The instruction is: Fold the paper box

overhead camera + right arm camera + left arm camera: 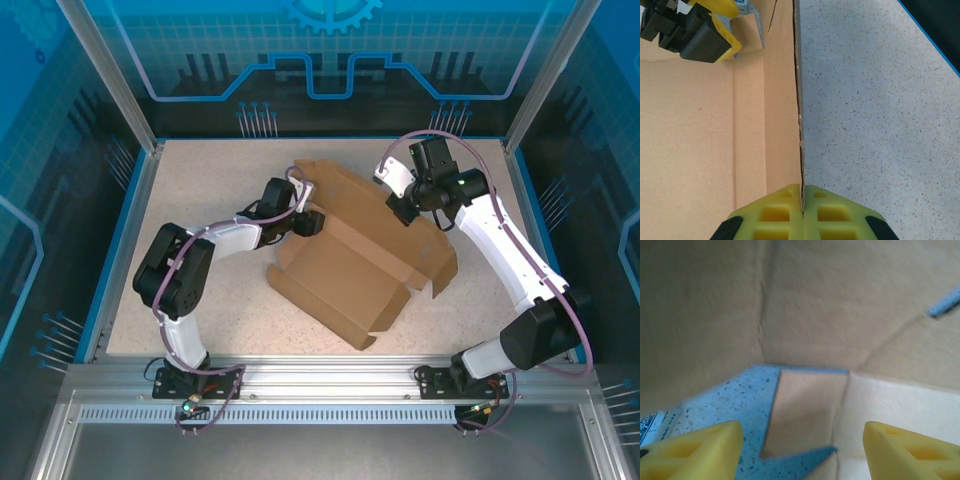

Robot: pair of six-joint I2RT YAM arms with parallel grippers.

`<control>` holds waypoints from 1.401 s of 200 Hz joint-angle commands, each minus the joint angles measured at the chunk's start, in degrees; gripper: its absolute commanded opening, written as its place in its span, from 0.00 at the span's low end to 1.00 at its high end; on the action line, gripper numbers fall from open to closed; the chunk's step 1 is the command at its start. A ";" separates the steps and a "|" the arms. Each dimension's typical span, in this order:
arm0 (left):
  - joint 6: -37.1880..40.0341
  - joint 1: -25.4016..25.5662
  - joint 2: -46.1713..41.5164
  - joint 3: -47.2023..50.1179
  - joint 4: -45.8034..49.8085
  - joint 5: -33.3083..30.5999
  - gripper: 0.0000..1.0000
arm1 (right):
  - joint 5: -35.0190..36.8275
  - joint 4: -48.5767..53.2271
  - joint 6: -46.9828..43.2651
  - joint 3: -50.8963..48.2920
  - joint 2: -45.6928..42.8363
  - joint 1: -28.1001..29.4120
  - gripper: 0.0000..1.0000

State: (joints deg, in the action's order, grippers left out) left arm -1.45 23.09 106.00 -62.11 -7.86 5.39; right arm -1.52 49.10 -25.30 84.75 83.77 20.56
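Paper box (360,270) on speckled white tabletop (200,180), blue-walled enclosure (330,50); left gripper (802,445) jaws apart, right gripper (802,202) pinching its wall

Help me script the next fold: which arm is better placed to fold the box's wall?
Right, probably. The right arm has its jaws shut on a wall edge of the paper box, so it can steer it. The left arm holds nothing, jaws open near the cardboard.

Speckled tabletop (200,180) inside blue-panelled enclosure (330,50)
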 commanded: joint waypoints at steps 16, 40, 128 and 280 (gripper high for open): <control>0.93 -0.59 2.53 -2.15 -2.16 2.34 0.65 | -2.27 1.28 1.57 1.65 -0.53 -0.78 0.00; 0.44 -0.66 2.40 -1.65 -3.15 5.72 0.57 | -1.70 1.11 1.96 1.73 -0.16 -0.81 0.00; -2.37 0.60 -3.13 5.83 -10.46 7.84 0.44 | -0.92 0.21 3.70 2.49 1.84 -1.96 0.00; -1.28 5.96 2.54 5.94 -14.34 6.63 0.49 | -2.51 -3.39 5.46 -2.35 2.04 -2.54 0.00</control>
State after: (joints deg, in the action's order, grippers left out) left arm -3.03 28.69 108.86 -56.07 -20.86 11.86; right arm -2.90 48.34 -20.95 82.91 85.60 18.94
